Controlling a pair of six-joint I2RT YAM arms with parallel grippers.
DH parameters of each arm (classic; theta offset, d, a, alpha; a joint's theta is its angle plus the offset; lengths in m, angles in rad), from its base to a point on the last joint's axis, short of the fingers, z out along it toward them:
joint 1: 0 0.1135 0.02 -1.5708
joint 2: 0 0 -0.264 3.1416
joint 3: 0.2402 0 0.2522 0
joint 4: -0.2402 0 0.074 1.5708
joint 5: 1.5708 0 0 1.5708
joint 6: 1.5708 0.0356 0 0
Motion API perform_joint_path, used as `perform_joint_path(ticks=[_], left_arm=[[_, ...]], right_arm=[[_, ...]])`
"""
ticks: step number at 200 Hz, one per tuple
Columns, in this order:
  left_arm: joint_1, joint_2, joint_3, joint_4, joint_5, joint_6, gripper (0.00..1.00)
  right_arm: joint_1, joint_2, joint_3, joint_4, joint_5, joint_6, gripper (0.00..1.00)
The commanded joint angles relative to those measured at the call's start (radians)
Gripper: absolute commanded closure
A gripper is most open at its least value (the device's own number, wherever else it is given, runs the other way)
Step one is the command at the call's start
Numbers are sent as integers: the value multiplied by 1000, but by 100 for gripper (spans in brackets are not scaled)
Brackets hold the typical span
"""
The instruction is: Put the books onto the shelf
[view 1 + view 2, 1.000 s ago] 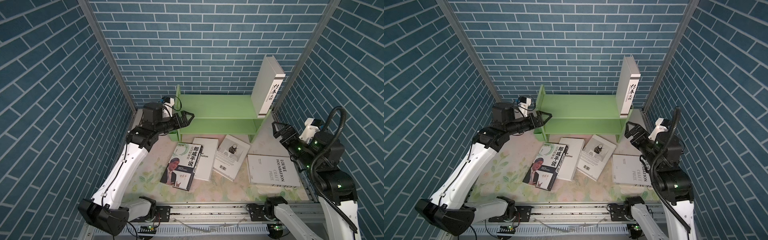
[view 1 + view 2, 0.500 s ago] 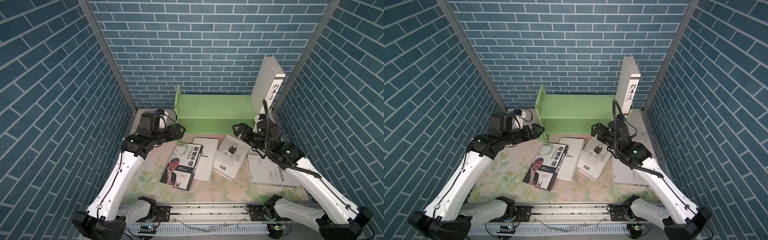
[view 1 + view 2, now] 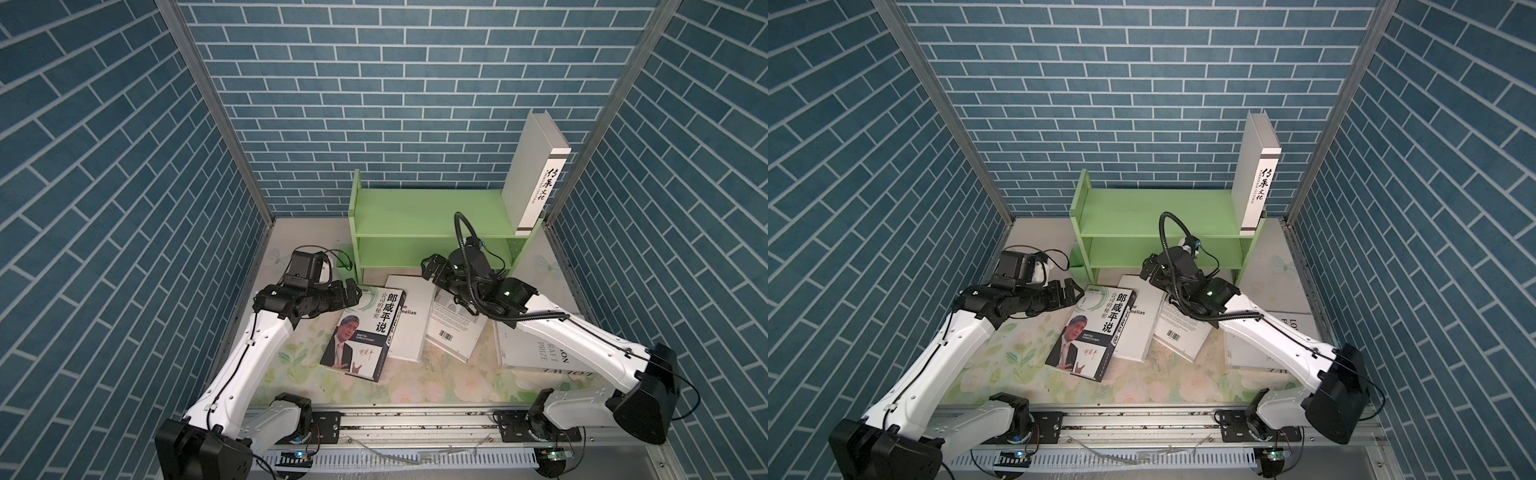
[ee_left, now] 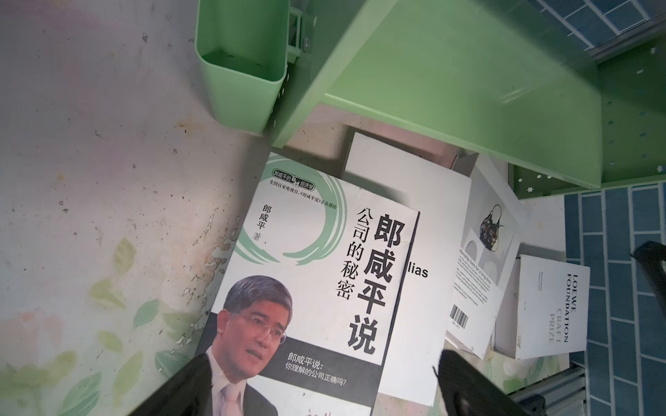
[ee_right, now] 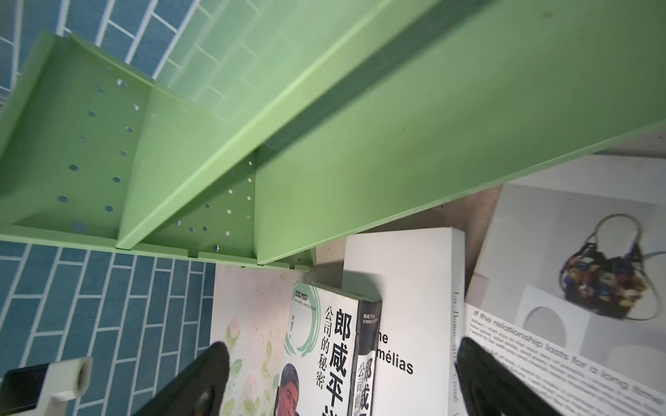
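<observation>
At lower centre, flat on the floral tabletop [image 3: 415,382]: glossy portrait-cover paperback [image 3: 365,328], plain white paperback [image 3: 409,332], white barcode-backed booklet [image 3: 455,328], large white Loewe catalogue [image 3: 528,357]. Just above, left gripper [image 3: 354,292] and right gripper [image 3: 430,268], both spread wide, holding nothing. Further up, green metal two-tier shelf [image 3: 428,216] with tall grey hardback [image 3: 532,174] standing at upper right.
</observation>
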Motion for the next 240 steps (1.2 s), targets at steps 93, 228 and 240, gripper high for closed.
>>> perform_joint_path(ticks=[93, 228, 240], left_arm=[[104, 70, -238, 82, 0, -44, 0], [119, 212, -323, 266, 120, -175, 1], [102, 213, -324, 286, 131, -194, 1]], right_arm=[[36, 308, 66, 74, -98, 206, 2], [15, 342, 97, -63, -287, 121, 2], [13, 350, 81, -37, -309, 126, 2]])
